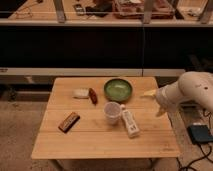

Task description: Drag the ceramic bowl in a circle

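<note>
End effector [154, 102] spread between ceramic bowl [118, 90], table edge [168, 120].

The tool [155, 102], jaws spread, hangs at the table [100, 142] edge near the ceramic bowl [118, 90].

white cup [112, 113]: upright, mid-table [85, 142]
white bottle [130, 123]: lying just beside the cup
brown bar [69, 121]: table's left part
pale packet [81, 93]: beside a red-brown oblong [93, 96]

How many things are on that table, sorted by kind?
green ceramic bowl: 1
white cup: 1
white carton, lying flat: 1
brown bar: 1
small white packet: 1
reddish-brown oblong item: 1
Total: 6
The robot's hand hangs open at the table edge, near the bowl.
</note>
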{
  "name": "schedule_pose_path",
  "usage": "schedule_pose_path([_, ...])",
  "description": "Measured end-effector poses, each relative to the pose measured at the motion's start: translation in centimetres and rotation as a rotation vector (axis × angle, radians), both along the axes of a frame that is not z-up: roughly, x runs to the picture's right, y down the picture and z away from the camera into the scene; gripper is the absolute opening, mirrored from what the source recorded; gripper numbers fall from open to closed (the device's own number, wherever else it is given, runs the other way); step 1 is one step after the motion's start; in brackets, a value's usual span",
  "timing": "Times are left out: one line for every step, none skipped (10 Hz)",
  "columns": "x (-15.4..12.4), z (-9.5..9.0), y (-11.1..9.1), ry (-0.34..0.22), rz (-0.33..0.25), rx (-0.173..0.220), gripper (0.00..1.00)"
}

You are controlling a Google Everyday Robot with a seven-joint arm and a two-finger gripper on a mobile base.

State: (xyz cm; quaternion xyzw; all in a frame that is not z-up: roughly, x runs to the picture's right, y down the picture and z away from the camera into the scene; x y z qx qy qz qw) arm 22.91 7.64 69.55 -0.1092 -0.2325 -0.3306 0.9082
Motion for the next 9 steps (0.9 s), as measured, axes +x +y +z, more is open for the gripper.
schedule_pose_path([0.0, 0.0, 0.0, 0.000, 0.000, 0.000, 0.70])
schedule_pose_path([0.0, 0.0, 0.0, 0.000, 0.000, 0.000, 0.70])
schedule_pose_path([0.0, 0.0, 0.0, 0.000, 0.000, 0.000, 0.70])
schedule_pose_path([0.0, 0.0, 0.0, 0.000, 0.000, 0.000, 0.70])
schedule_pose_path([0.0, 0.0, 0.0, 0.000, 0.000, 0.000, 0.70])
schedule_pose_path([0.0, 0.0, -0.1, 0.002, -0.001, 0.003, 0.70])
schedule_pose_path([0.2, 0.3, -0.3, 0.003, -0.004, 0.013, 0.70])
schedule_pose_path([0.1, 1.5, -1.3, -0.003, -0.030, 0.047, 0.70])
schedule_pose_path([-0.1, 3.1, -2.8, -0.013, -0.057, 0.089, 0.70])
